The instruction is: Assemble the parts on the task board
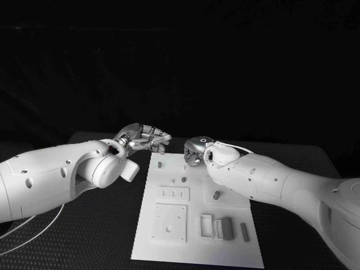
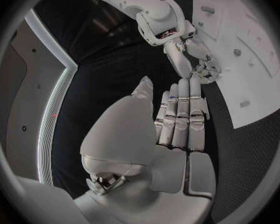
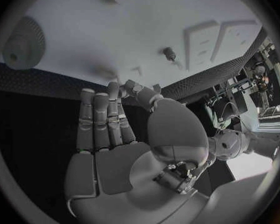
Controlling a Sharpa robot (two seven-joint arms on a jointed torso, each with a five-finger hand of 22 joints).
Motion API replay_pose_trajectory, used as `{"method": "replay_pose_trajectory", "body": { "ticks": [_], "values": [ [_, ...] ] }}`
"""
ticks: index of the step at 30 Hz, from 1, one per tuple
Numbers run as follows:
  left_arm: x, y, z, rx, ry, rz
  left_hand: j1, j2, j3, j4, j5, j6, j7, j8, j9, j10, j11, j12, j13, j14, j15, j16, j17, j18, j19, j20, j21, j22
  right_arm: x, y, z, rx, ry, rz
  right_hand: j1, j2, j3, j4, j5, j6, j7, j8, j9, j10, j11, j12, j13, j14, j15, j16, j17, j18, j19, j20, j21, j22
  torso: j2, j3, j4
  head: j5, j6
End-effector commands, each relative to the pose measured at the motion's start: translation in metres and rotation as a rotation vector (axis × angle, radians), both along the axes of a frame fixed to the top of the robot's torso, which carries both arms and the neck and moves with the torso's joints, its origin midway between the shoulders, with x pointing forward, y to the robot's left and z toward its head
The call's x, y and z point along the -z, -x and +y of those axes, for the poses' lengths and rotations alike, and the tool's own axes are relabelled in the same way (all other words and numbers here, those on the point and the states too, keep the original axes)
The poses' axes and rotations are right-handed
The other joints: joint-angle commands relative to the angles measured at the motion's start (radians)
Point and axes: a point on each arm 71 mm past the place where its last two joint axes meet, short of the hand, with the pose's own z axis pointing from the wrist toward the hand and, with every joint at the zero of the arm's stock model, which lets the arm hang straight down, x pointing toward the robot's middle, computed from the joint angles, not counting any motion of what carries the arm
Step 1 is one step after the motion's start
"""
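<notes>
At the far end of the white task board (image 1: 198, 214), toward twelve o'clock in the head view, the two robot hands meet above the dark tabletop (image 1: 91, 236). The left robot hand (image 1: 143, 138) hangs just off the board's far left corner, its fingers curled toward the right one; whether they pinch anything cannot be told from this view. The right robot hand (image 1: 198, 151) sits over the board's far edge, its fingers curled down beneath it.

The left wrist view gives what the head view hides: the left robot hand (image 2: 180, 117) has its fingers straight and pressed side by side with nothing in them, their tips nearly reaching the right robot hand (image 2: 199, 59), whose fingers curl down at the board's edge (image 2: 252, 84).

The right wrist view shows the right robot hand (image 3: 112, 119) with fingers extended together and the thumb bent across toward them; whether a part sits at the tips is too small to tell. Beyond the fingertips a small peg (image 3: 170, 53) stands upright in the board (image 3: 102, 35).

The head view alone lays out the board: small pegs (image 1: 216, 195) toward the middle, raised square plates (image 1: 170, 222) at seven o'clock, and grey bar-shaped parts (image 1: 227, 228) at five o'clock near the front edge.
</notes>
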Motion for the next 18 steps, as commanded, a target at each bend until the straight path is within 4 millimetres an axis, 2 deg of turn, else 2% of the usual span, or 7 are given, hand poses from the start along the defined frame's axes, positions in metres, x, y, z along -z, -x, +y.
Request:
{"method": "replay_pose_trajectory", "body": {
  "ticks": [1,18],
  "values": [
    [-0.0016,-0.0001,-0.0014,0.004,0.002,-0.009,-0.001,-0.008,-0.001,0.0,0.003,-0.001,0.005,-0.007,0.001,0.004,0.003,-0.003,0.002,0.001,0.006,-0.004,0.002,0.02,0.003,-0.007,-0.006,0.002,-0.0006,-0.0011,-0.0035,0.017,0.004,-0.017,0.005,-0.001,-0.004,0.005,0.001,0.03,-0.003,0.002,0.004,-0.028,0.006,0.003,-0.002,-0.003,-0.002,0.004,-0.002,0.006,-0.002,0.001,0.0,0.016,0.0,0.0002,-0.0001,0.0,0.001],
    [-0.0015,-0.0003,-0.0012,0.004,0.002,-0.009,-0.001,-0.007,0.0,0.0,0.003,-0.001,0.005,-0.007,0.002,0.005,0.003,-0.005,0.002,0.001,0.006,-0.005,0.003,0.019,0.003,-0.007,-0.007,0.002,-0.0012,-0.0015,-0.007,0.024,-0.004,-0.027,0.007,0.001,-0.006,0.005,0.001,0.037,-0.006,0.005,0.005,-0.022,0.004,0.008,-0.004,0.0,-0.005,0.011,-0.006,0.006,0.002,-0.001,0.003,0.017,0.0,-0.0002,0.0003,-0.001,0.001]
  ]
}}
